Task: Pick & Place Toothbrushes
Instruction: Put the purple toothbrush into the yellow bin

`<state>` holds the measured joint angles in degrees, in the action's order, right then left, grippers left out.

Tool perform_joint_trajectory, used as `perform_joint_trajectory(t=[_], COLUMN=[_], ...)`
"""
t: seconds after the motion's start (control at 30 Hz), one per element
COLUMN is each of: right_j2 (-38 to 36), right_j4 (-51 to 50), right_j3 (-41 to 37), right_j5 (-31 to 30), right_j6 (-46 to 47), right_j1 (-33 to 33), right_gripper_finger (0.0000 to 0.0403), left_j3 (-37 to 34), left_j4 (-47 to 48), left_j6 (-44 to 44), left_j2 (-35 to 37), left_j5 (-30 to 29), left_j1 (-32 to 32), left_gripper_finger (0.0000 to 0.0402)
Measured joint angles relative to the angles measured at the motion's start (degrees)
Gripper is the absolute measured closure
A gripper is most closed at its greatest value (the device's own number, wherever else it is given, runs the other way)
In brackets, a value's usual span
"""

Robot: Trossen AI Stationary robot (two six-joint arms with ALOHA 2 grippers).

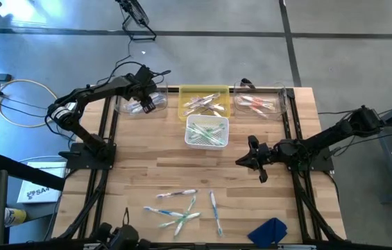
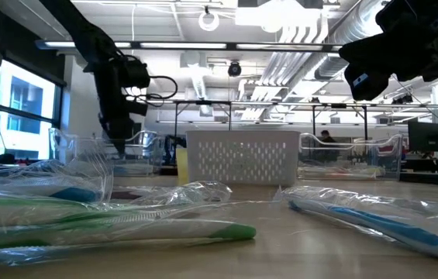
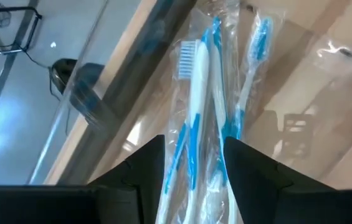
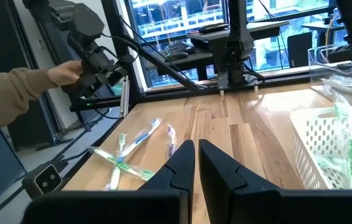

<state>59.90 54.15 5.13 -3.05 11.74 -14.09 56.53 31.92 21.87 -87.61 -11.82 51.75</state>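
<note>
Wrapped blue-and-white toothbrushes (image 3: 194, 93) lie in a clear bin (image 1: 130, 105) at the table's far left. My left gripper (image 3: 194, 171) hangs over that bin (image 1: 147, 104), pointing steeply down and open, one finger on each side of the blue toothbrushes. More toothbrushes lie loose on the near part of the table (image 1: 182, 205) (image 4: 132, 152). Others fill the white basket (image 1: 207, 132), the yellow bin (image 1: 204, 102) and the clear bin at the far right (image 1: 259, 103). My right gripper (image 1: 241, 161) waits shut and level over the table's right middle (image 4: 197, 155). My left gripper comes from above, slanting toward the far edge, its fingers (image 3: 244, 168) lying along the wrapped blue toothbrushes (image 3: 191, 143), which rest on the bin's floor. Whether the fingers touch the wrappers, I cannot tell.
A blue cloth (image 1: 268, 231) lies at the near right edge. A person's hand (image 4: 66, 71) holds a dark device beyond the table's near left corner. Bare wood lies between the basket and the loose toothbrushes (image 1: 182, 167).
</note>
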Motion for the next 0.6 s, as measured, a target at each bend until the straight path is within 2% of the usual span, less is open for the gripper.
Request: perform_joint_trajectory(t=[0.13, 0.6], right_j2=[0.0, 0.0], right_j4=[0.0, -0.6], right_j3=[0.0, 0.0], right_j5=[0.0, 0.2], right_j6=[0.0, 0.5], right_j1=[0.0, 0.0], right_gripper_finger=[0.0388, 0.0388], left_j3=[0.0, 0.0], left_j4=[-0.1, -1.4], left_j6=[-2.9, -4.2], left_j2=[0.0, 0.0], left_j5=[1.2, 0.5], left_j1=[0.0, 0.0], left_gripper_finger=[0.0243, 0.0242])
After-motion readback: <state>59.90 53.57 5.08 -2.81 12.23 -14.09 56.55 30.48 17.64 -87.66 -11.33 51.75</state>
